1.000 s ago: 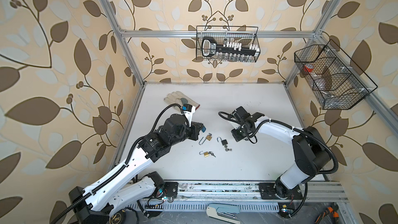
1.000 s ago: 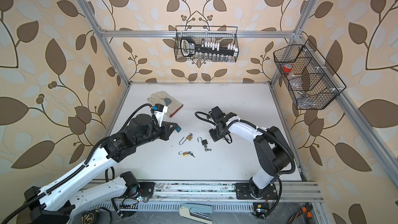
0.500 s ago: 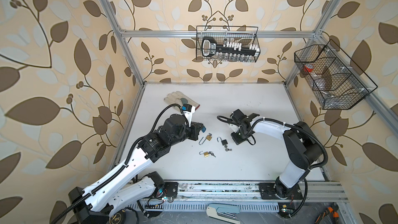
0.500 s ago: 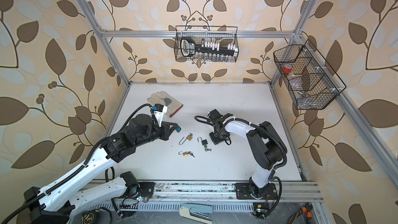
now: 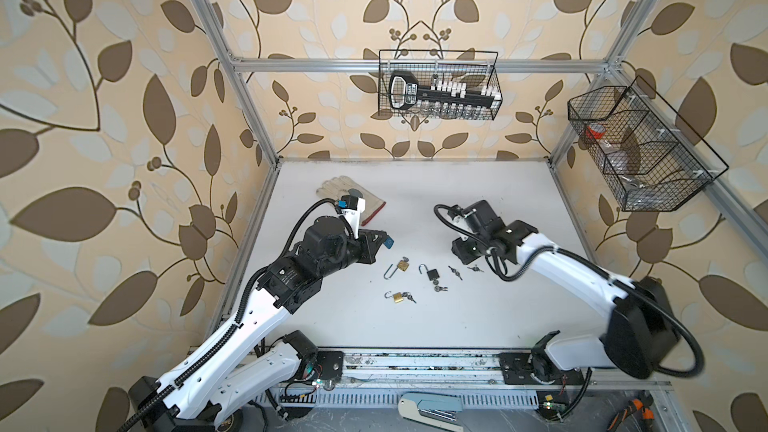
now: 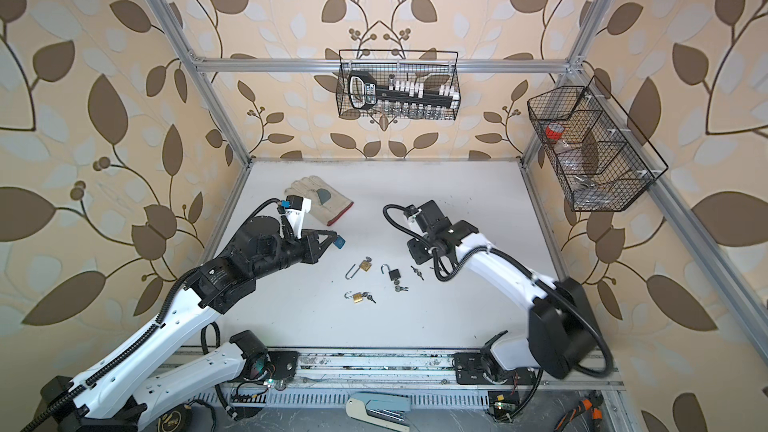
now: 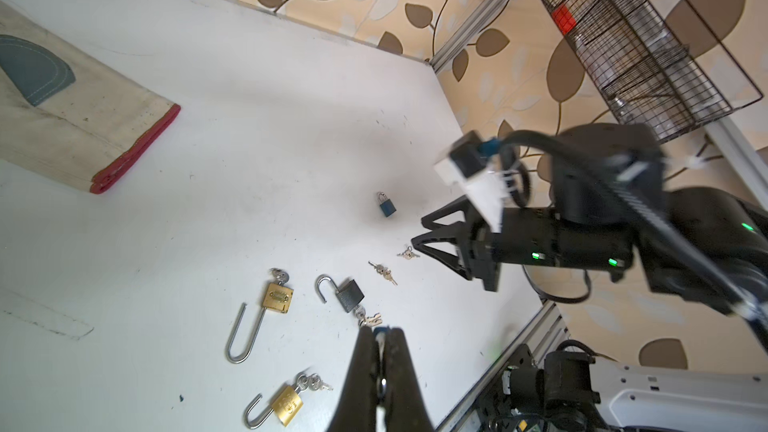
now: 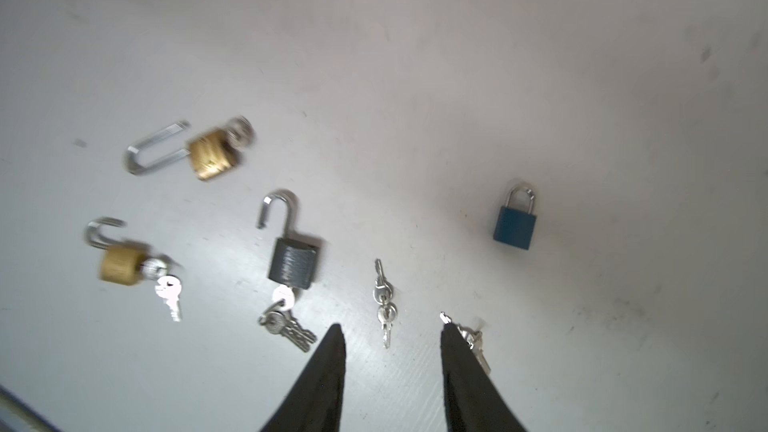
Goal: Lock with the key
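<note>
Found the left gripper shut over the table, near the glove, pinching a small blue piece at its tips. Could not identify that piece. Found the right gripper partly open, holding nothing, fingers above the table. Saw one loose key pair lying flat between those fingers, not gripped. Saw a second key pair just beside one fingertip, partly hidden behind it; could not tell whether touching. Saw a blue lock beyond the fingertips, shackle closed, lying well apart from the other locks. Could not find it in either top view, with the right gripper covering that spot. Counted three more locks on the table between the two grippers, every shackle open. Saw the grey lock nearest the loose keys, with its own keys plugged into the base. Saw the long brass lock on the left gripper's side of the grey one, near but apart, likewise keyed. Saw the small brass lock nearer the front rail than both, also keyed, with a spare key trailing.
</note>
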Robot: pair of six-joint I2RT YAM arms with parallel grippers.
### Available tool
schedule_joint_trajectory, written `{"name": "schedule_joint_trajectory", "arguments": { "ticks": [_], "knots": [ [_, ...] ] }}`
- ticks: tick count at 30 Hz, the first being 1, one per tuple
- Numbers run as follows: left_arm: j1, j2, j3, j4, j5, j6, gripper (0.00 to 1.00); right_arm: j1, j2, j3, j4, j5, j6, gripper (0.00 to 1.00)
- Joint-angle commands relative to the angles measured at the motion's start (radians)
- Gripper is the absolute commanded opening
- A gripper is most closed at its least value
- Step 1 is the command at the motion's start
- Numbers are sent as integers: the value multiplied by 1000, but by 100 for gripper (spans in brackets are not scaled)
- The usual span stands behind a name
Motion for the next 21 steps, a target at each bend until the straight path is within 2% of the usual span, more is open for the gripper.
{"name": "schedule_joint_trajectory", "arguments": {
  "ticks": [1, 5, 8, 16, 21],
  "knots": [
    [6, 15, -11, 156, 136, -45, 0, 46, -170, -86, 185, -73, -43, 44],
    [5, 94, 21, 228, 230, -79, 0, 137, -305, -130, 313, -87, -95, 46],
    [-9, 131, 12, 325, 266, -134, 0, 236, -340, -137, 365, -22, -155, 55],
    [-78, 139, -2, 396, 189, -170, 0, 413, -316, -125, 452, 139, -206, 64],
    [-87, 134, -3, 399, 192, -170, 0, 431, -262, -107, 472, 176, -220, 64]
  ]
}}
